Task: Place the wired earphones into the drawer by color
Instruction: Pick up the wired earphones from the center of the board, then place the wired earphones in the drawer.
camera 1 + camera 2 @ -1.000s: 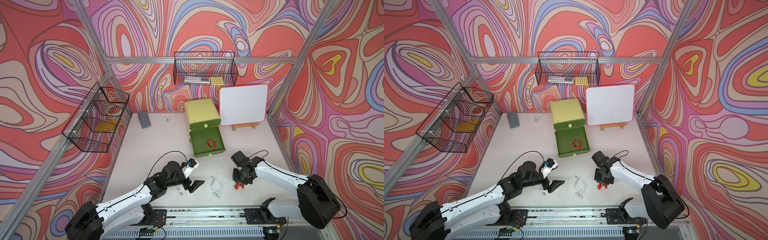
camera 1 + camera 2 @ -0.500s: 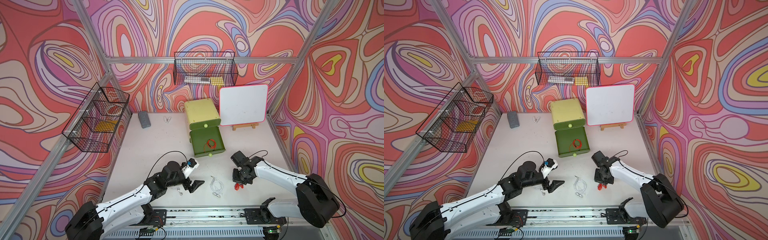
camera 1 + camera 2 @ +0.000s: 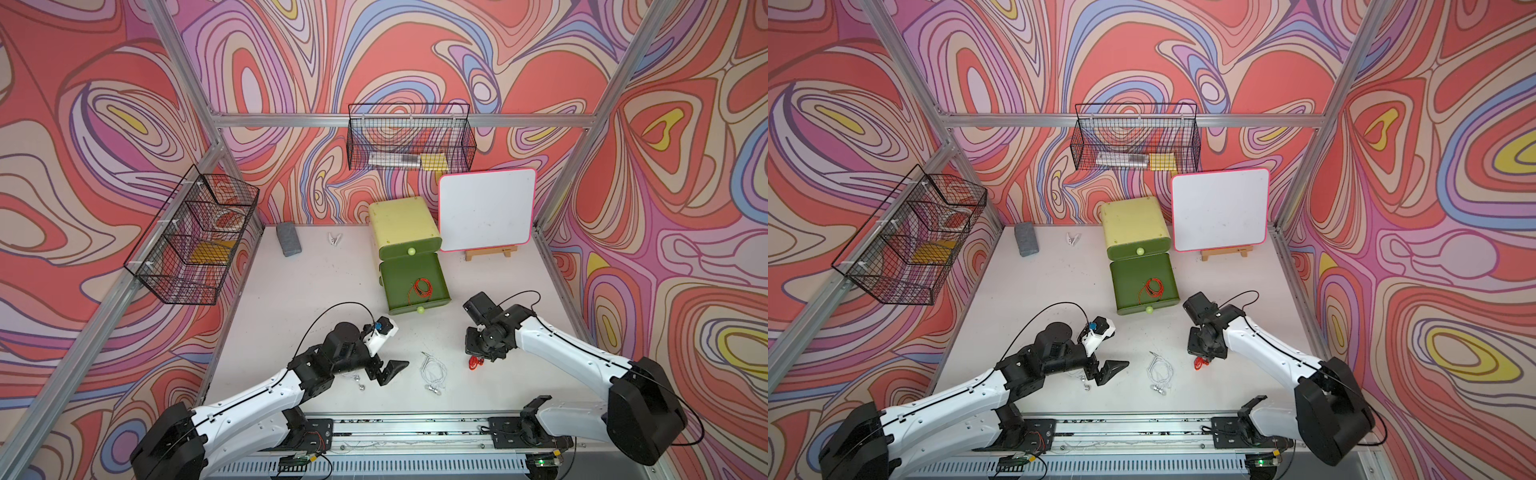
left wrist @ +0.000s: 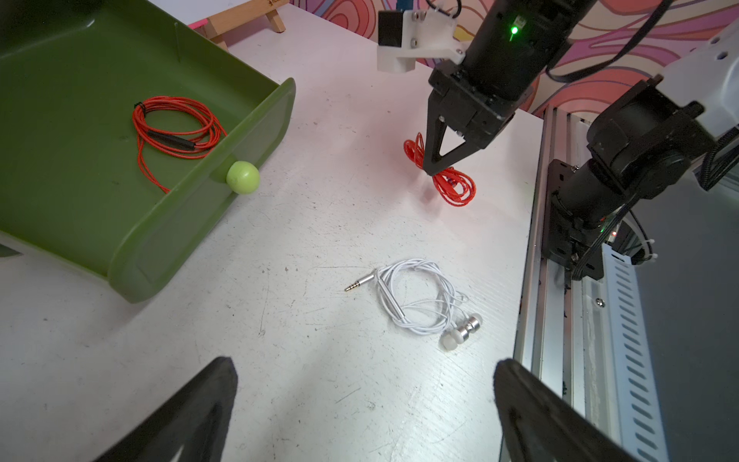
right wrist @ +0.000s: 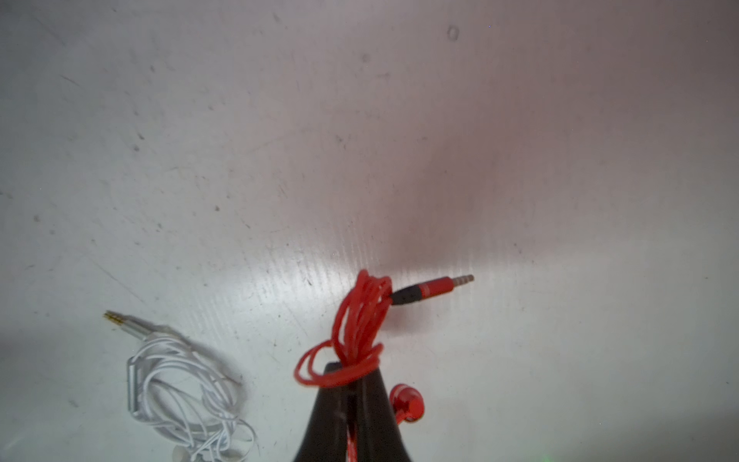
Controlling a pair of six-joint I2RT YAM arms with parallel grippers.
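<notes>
A red bundle of wired earphones (image 5: 360,320) hangs just above the white table, and my right gripper (image 5: 352,370) is shut on its cable from above, also seen in the left wrist view (image 4: 430,172). Its red earbud (image 5: 406,404) and jack plug (image 5: 440,286) stick out to the sides. A white bundle (image 3: 432,372) lies between the arms. My left gripper (image 4: 364,368) hovers open and empty just short of this white bundle (image 4: 420,296). The green drawer (image 3: 419,305) stands pulled out, with another red bundle (image 3: 420,289) inside. More white cable (image 3: 359,380) shows under the left arm.
The yellow-green cabinet (image 3: 403,222) stands behind the drawer, with a whiteboard on an easel (image 3: 486,210) to its right. A grey block (image 3: 289,239) and a white clip (image 3: 334,238) lie at the back. Wire baskets (image 3: 195,245) (image 3: 411,143) hang on the walls. A metal rail (image 3: 415,424) edges the front.
My right gripper's jaws have closed onto the red bundle and lifted it just off the table. The left arm has stayed where it was.
</notes>
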